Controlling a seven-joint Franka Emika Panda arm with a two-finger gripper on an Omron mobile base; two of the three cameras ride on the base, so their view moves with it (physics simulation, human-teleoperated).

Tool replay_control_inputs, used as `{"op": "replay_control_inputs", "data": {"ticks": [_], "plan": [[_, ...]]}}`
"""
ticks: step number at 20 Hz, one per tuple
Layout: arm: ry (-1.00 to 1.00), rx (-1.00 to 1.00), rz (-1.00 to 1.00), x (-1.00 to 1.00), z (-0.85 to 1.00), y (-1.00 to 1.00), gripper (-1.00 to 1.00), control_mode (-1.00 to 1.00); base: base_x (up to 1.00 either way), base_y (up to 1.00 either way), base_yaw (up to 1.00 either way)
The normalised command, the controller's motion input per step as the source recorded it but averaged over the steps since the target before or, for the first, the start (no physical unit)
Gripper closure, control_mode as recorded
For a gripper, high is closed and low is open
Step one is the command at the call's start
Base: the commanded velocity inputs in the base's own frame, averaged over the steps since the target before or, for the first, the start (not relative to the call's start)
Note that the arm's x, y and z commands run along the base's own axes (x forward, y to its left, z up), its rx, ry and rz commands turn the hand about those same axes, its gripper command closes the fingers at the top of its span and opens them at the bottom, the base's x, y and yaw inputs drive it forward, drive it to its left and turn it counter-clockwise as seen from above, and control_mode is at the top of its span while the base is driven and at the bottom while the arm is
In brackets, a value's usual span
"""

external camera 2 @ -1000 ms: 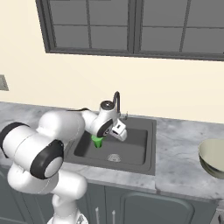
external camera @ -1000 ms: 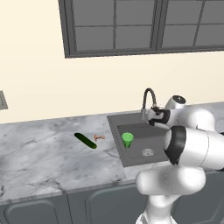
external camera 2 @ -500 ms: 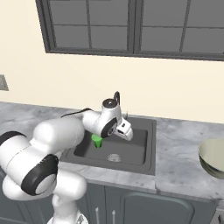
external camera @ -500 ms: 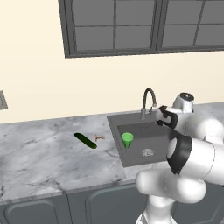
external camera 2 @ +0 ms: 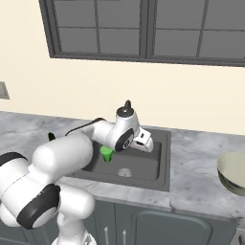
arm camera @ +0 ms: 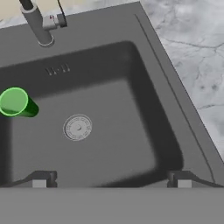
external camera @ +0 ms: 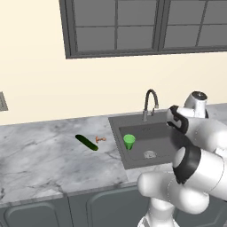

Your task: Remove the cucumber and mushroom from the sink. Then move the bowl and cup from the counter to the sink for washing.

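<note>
Even, bright rendered light with no glare. Shadows are soft: the sink (arm camera: 131, 65) walls shade its floor, darkest at the corners. All views look slightly soft and low in detail.

Your left base view looks forward and down from behind the arm, off to its left, taking in the tabletop (external camera: 40, 159), the sink (external camera: 153, 135) and the window wall at middle distance. Your right base view faces the same wall from behind and to the right, so the two share the sink (external camera 2: 158, 165) and its faucet (external camera 2: 127, 103). Your hand view hangs close over the sink (arm camera: 144, 109), looking steeply down into the basin at its drain (arm camera: 77, 127).
</note>
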Motion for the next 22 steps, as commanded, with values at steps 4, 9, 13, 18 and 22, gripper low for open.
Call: {"op": "replay_control_inputs", "data": {"ticks": [4, 9, 13, 18, 22], "plan": [[0.03, -0.07, 0.07, -0.11, 0.23, -0.33, -1.0, -1.0, 0.0, 0.0, 0.0], [0.02, -0.06, 0.05, -0.12, 0.22, -0.33, -1.0, -1.0, 0.0, 0.0, 0.0], [0.01, -0.07, 0.02, -0.12, 0.18, -0.32, -1.0, -1.0, 0.0, 0.0, 0.0], [0.0, -0.04, 0.04, -0.15, 0.19, -0.34, -1.0, -1.0, 0.0, 0.0, 0.0], [0.02, -0.02, 0.02, -0.13, 0.17, -0.32, -1.0, -1.0, 0.0, 0.0, 0.0]]}}
